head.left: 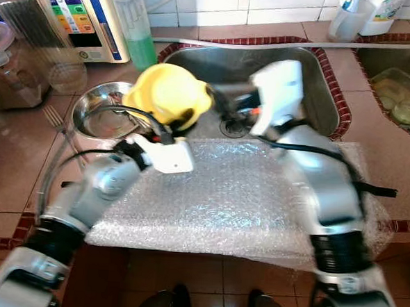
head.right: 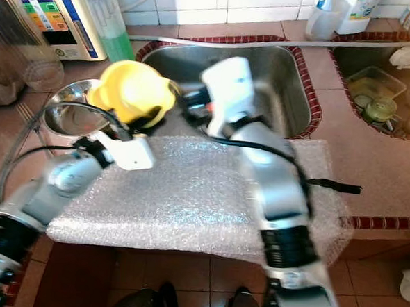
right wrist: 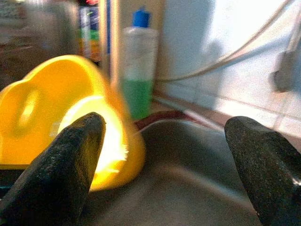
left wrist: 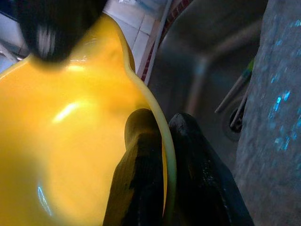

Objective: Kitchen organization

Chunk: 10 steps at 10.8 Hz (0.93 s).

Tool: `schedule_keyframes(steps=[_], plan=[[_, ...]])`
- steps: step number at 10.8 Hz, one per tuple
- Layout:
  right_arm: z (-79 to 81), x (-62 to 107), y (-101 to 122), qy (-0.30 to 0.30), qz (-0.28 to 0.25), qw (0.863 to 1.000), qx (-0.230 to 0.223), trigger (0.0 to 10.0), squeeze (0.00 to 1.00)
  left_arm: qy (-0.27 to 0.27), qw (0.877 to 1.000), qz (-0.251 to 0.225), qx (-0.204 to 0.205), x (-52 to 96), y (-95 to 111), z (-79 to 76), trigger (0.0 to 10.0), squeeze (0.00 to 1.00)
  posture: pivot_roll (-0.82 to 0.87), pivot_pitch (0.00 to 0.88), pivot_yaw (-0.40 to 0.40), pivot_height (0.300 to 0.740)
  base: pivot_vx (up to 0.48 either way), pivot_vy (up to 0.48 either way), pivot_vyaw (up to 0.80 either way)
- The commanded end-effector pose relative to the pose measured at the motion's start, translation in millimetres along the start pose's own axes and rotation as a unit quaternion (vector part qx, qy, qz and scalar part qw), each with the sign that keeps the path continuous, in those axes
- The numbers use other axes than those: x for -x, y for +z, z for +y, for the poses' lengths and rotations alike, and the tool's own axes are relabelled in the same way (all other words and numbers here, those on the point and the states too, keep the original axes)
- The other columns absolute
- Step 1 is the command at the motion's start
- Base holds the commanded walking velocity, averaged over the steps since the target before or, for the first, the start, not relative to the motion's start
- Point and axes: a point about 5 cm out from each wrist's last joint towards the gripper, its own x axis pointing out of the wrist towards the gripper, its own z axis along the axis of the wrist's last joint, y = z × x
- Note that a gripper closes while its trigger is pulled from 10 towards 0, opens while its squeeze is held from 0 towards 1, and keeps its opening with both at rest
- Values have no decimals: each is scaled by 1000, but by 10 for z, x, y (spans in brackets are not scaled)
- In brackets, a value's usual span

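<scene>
A: From the head views, what is there?

B: A steel sink (head.left: 314,83) set in a tiled counter, with a sheet of bubble wrap (head.left: 230,197) laid across its front edge. The left gripper (head.left: 170,123) holds a yellow plastic bowl (head.left: 168,92) tilted above the sink's left rim, beside a steel bowl (head.left: 99,112) that looks empty. The right gripper (head.right: 190,104) reaches over the basin, just beside the yellow bowl. A bottle of green liquid (head.left: 135,27) stands behind on the counter, roughly half full.

A: And the left wrist view?

B: Two black fingers (left wrist: 141,179) pinch the bowl's thin rim, one inside, one outside. Its glossy surface looks smooth and likely slippery; the plastic should be light and a little flexible, so the rim seems the sensible place to hold. Some utensils (left wrist: 235,89) lie near the drain (left wrist: 235,122) below.

A: The right wrist view?

B: Its fingers (right wrist: 61,165) are spread wide with nothing between them, aimed at the yellow bowl, the green bottle behind. The bowl's inside is not clear enough to say whether it holds anything.
</scene>
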Motion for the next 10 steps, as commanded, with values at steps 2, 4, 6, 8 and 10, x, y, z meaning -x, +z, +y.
schedule_keyframes(steps=[2,4,6,8,10], plan=[[110,-112,-21,16,13,1000,1,10000,0,1,1000,-14,-12,-37,76,-5,0,0,-181,201,136,740,0,0,0],[113,-240,-107,-2,37,999,34,10000,0,9,1000,-26,-9,-69,155,-25,0,0,-177,203,135,740,0,0,0],[84,-333,-163,-17,51,997,50,10000,0,17,999,-35,-8,-78,215,-33,0,0,-173,205,132,740,0,0,0],[107,-418,-194,-17,56,996,65,353,0,10,999,-35,-6,-82,242,-92,0,0,-169,207,131,740,0,0,0],[145,-469,-197,-10,56,995,78,0,0,5,999,-34,-7,-92,253,-120,0,0,-167,209,130,740,0,0,0]])
